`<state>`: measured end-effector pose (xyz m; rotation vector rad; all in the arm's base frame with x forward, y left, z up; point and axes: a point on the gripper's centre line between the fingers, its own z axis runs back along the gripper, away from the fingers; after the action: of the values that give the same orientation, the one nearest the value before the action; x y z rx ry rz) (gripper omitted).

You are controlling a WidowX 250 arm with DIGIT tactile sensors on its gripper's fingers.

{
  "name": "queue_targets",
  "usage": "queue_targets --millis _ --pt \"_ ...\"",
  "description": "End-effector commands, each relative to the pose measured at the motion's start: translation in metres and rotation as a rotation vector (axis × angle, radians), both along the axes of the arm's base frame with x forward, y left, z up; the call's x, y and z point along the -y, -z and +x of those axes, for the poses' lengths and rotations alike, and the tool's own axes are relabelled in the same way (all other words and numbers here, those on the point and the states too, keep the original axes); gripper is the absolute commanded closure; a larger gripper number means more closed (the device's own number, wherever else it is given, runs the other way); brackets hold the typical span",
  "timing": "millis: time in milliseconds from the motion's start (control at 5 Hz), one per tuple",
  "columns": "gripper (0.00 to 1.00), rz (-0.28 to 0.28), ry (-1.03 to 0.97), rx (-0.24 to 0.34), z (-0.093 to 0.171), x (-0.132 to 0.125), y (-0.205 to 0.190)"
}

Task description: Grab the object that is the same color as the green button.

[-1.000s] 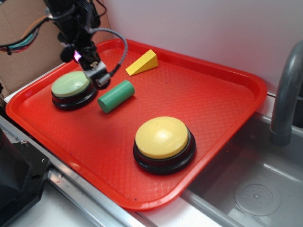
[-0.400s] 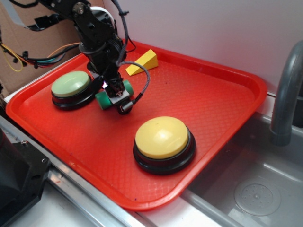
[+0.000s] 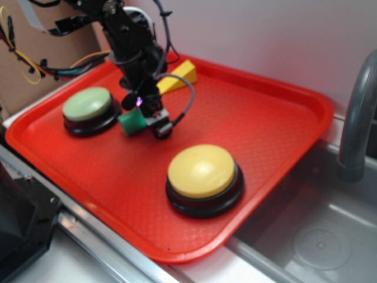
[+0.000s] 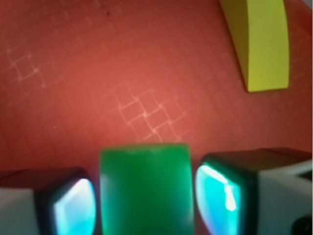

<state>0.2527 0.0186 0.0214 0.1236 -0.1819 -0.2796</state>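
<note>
Pincer (image 4: 145,205) pointed down at the tray (image 3: 265,118), fingers parted, straddling green cylinder (image 4: 145,191), apparently untouched.

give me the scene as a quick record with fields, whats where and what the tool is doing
surface: red tray
target: green cylinder, lying on the tray between the tool's fingers
tool: tool, straddling the cylinder, a finger close on either side; contact cannot be told
green button: near the tray's left edge, beside the cylinder
yellow button: front middle of the tray
yellow wedge: near the back rim
beside tray: sink and faucet
</note>
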Motion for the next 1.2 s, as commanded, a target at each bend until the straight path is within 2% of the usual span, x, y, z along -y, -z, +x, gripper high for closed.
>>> queue_targets --millis 0,200,400,600,800,1000 --pt "1.0 -0.03 -0.033 0.025 0.013 -0.014 -0.012" --pt "1.0 -0.066 -0.134 -0.016 0.015 -0.014 -0.049" --pt "1.0 -0.114 -0.249 -0.019 0.012 -0.012 -0.093" --pt "1.0 -0.131 -0.288 -0.01 0.006 -0.008 -0.125" --pt "1.0 -0.169 -0.367 0.007 -0.011 -0.004 -0.16" --pt "1.0 -0.18 -0.354 0.034 -0.022 0.0 -0.175"
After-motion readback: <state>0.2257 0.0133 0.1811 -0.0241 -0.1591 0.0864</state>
